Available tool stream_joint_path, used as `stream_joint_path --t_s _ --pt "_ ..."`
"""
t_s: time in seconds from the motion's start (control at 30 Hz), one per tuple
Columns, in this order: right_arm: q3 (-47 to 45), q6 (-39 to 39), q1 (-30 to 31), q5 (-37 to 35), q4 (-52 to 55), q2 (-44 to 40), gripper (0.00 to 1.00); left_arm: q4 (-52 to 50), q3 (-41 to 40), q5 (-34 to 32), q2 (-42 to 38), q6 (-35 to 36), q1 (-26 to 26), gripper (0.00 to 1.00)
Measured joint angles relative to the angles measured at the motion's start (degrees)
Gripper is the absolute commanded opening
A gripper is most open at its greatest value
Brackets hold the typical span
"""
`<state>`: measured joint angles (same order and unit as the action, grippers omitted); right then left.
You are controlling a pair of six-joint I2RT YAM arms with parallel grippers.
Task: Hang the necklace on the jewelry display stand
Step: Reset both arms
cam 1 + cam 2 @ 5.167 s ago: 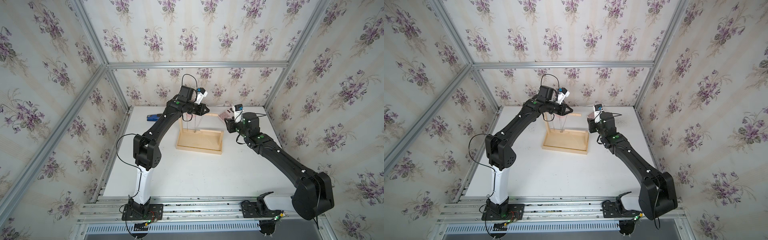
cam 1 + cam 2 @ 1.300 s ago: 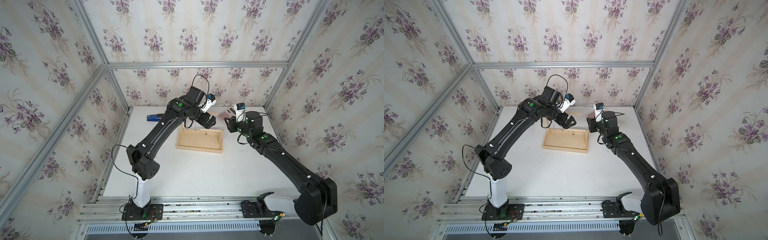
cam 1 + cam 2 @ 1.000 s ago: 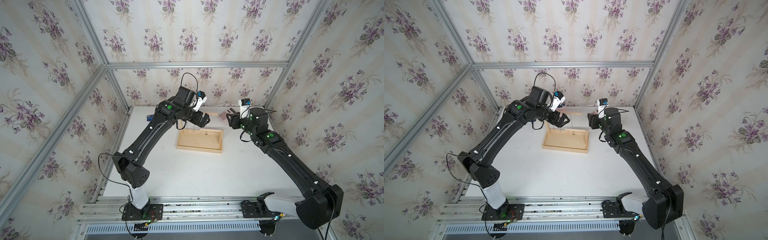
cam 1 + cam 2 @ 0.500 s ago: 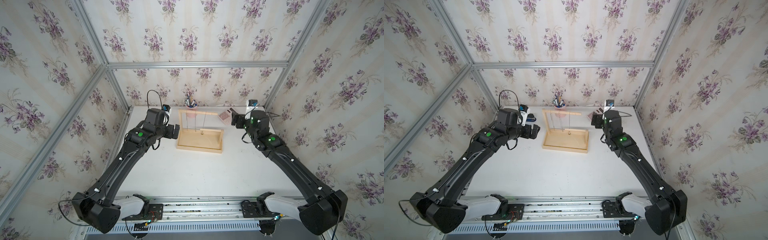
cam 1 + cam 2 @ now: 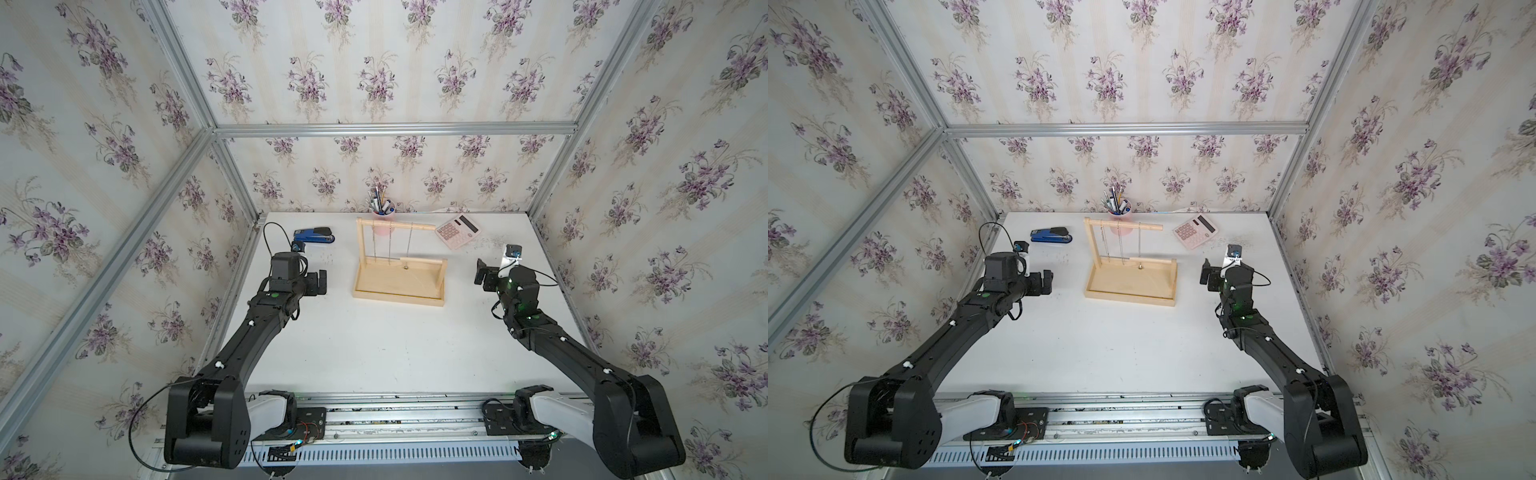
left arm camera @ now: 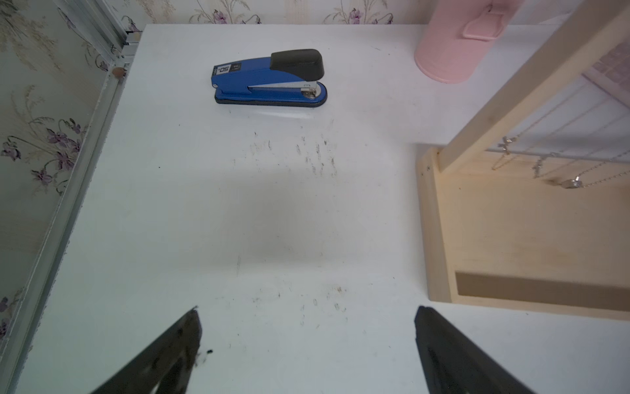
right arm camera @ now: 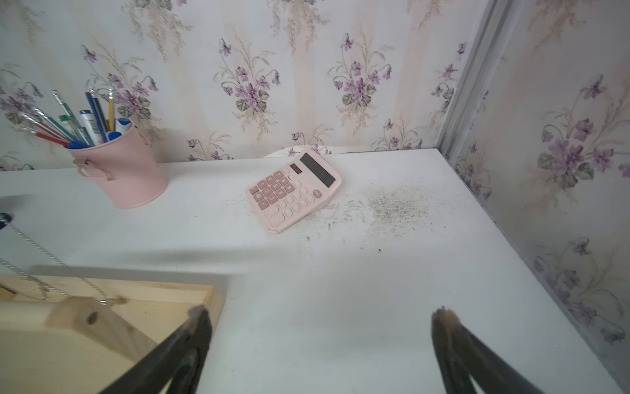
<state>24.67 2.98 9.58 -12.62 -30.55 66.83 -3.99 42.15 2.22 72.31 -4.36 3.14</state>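
- My left gripper (image 6: 306, 315) has its jaws spread wide with only bare worktop (image 5: 386, 345) between them. It hovers near the left edge, apart from the stand's left side.
- My right gripper (image 7: 320, 312) is likewise spread and holds nothing. It sits off the stand's right side, toward the right edge.
- In both top views the jewelry display stand (image 5: 397, 297) stands upright between the two grippers, toward the far edge and about mid-width.
- I count three thin chains hanging from its crossbar (image 5: 395, 225). The necklace (image 5: 410, 245) closest to the right gripper ends in a small pendant low over the tray base; the other chains (image 5: 1120, 245) hang beside it.
- A blue stapler (image 6: 269, 78) lies toward the far left corner.
- A pink pen cup (image 7: 122, 170) stands at the far edge behind the stand.
- A pink calculator (image 7: 293, 191) lies toward the far right corner, with dark specks on the worktop next to it.
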Motion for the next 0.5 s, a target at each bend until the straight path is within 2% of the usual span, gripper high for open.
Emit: stream_joint_path --t_s 0.23,0.33,0.43,0.5 --pt "-12.0 -0.6 -2.8 -1.5 -21.1 6.6 1.0 17.8 -9.9 1.9 7.0 5.9 -4.4 1.0" --pt "-16.2 -0.4 -5.9 -1.0 -31.2 11.4 1.0 24.1 -11.5 6.6 8.8 7.6 -5.0 1.0" --pt "-18.5 1.6 -10.0 1.9 -39.3 15.6 1.0 29.2 -12.0 8.2 12.2 8.0 -5.7 1.0" --pt "-18.4 1.6 -10.3 4.9 -44.3 18.1 1.0 31.0 -12.6 8.6 12.4 8.0 -5.9 1.0"
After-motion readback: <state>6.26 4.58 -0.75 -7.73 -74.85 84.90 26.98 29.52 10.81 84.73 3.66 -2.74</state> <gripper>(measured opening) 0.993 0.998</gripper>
